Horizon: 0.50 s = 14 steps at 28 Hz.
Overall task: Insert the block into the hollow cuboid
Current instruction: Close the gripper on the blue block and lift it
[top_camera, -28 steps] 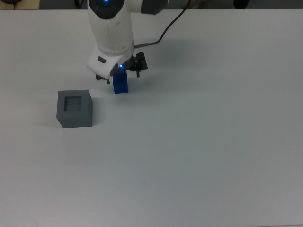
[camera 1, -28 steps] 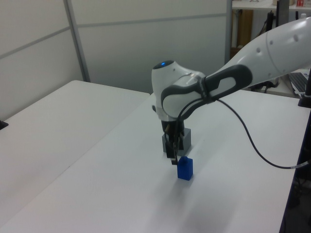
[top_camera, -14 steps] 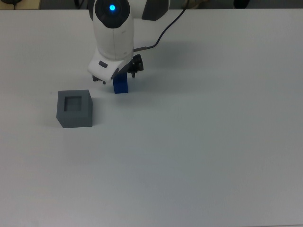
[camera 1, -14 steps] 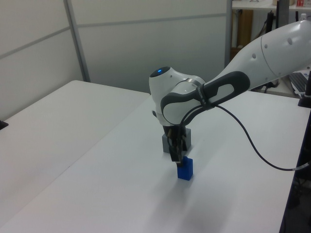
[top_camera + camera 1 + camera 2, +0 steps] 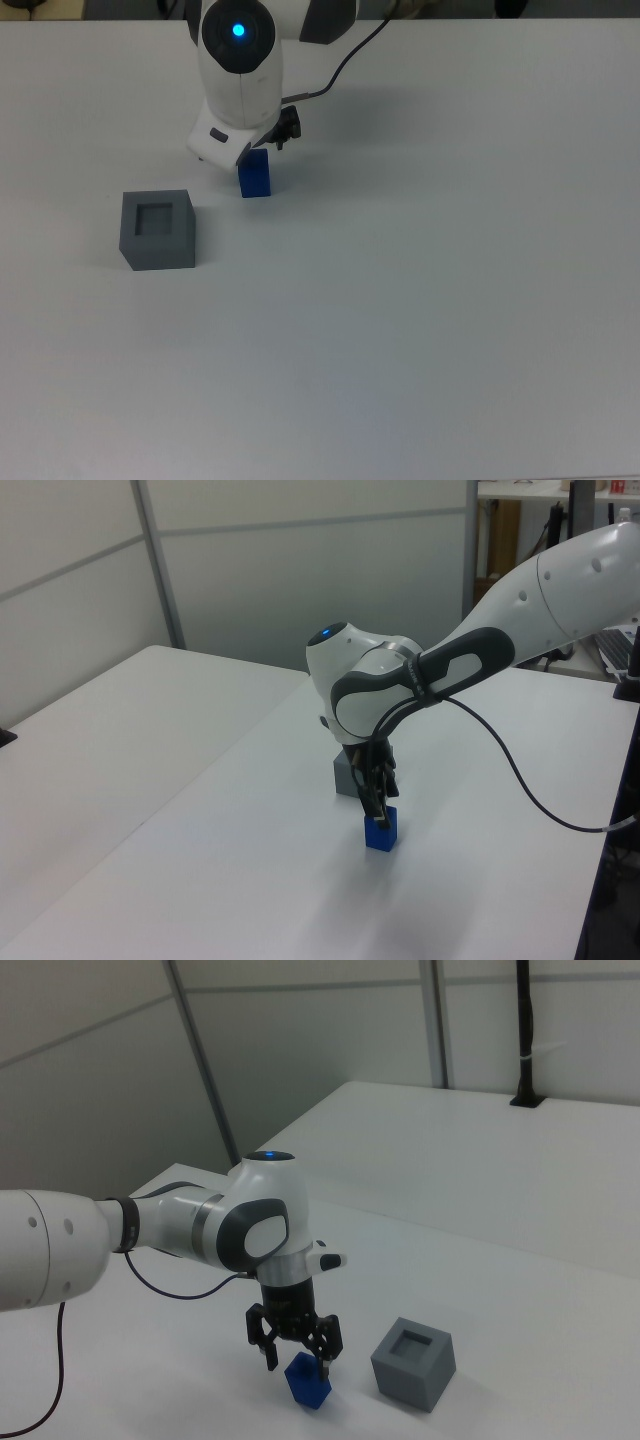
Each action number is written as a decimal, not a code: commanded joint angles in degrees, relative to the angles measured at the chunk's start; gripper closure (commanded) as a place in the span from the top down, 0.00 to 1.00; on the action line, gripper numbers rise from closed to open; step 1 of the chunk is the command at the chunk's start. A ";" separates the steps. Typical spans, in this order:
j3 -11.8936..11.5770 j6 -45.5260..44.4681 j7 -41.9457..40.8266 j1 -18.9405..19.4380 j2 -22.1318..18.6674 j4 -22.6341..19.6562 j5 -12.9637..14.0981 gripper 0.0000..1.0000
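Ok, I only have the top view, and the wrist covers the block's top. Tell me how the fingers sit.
Observer: In the right view the gripper is open, with one of the fingers on each side of the top of the block.
Operator: Check the block isn't lifted.
Observer: The left view shows it standing upright on the table.
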 commanded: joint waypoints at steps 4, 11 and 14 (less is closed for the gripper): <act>0.05 -1.20 1.15 0.77 0.55 0.11 -1.22 0.50; 0.14 -1.12 0.62 1.30 1.08 0.38 -1.22 0.04; 0.14 -1.12 0.53 1.30 1.08 0.55 -1.22 0.00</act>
